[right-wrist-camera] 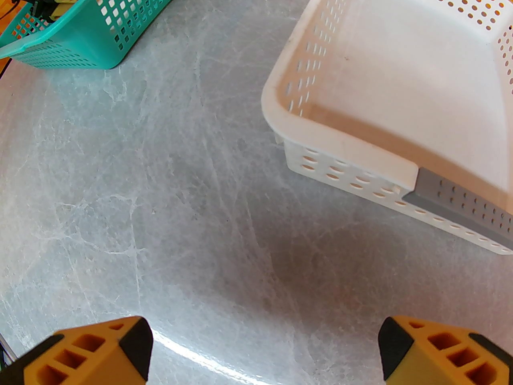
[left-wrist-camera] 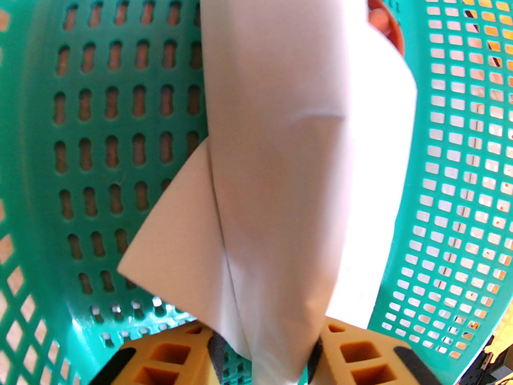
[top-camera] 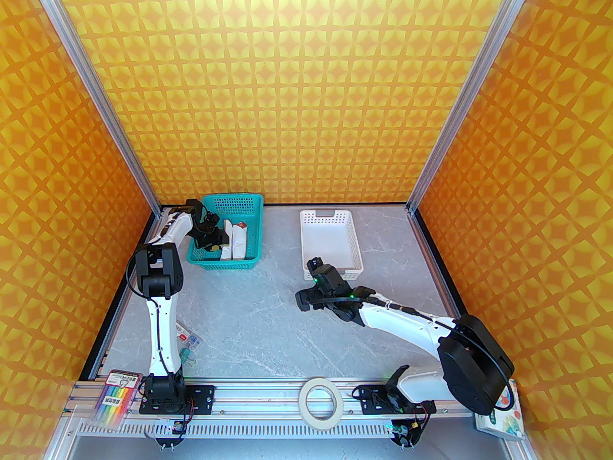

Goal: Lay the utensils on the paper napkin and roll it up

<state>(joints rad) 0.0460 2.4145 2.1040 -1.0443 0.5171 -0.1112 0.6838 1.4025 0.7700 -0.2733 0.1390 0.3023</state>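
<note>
Workspace: grey surface (right-wrist-camera: pixel 160 175) carries teal basket (top-camera: pixel 261 228) at upper left of the top view and white basket (top-camera: pixel 357 252) near centre. Rolled paper napkin (left-wrist-camera: pixel 272 155) sits inside the teal basket, beside a second roll (left-wrist-camera: pixel 386 26) with a red-brown tip. Utensils hidden, presumably wrapped inside.

Left end effector (left-wrist-camera: pixel 266 349) is part-closed, pads touching the napkin on both sides. Right end effector (right-wrist-camera: pixel 264 335) is wide open and empty over bare surface.

Judgement: set-down step. Ease jaws apart slowly and withdraw straight back. Loose flap (left-wrist-camera: pixel 168 235) at lower left of the wrist view could snag and unroll.

Napkin roll (left-wrist-camera: pixel 280 155) blurred, top cropped, white basket (right-wrist-camera: pixel 344 142) cut off right
</note>
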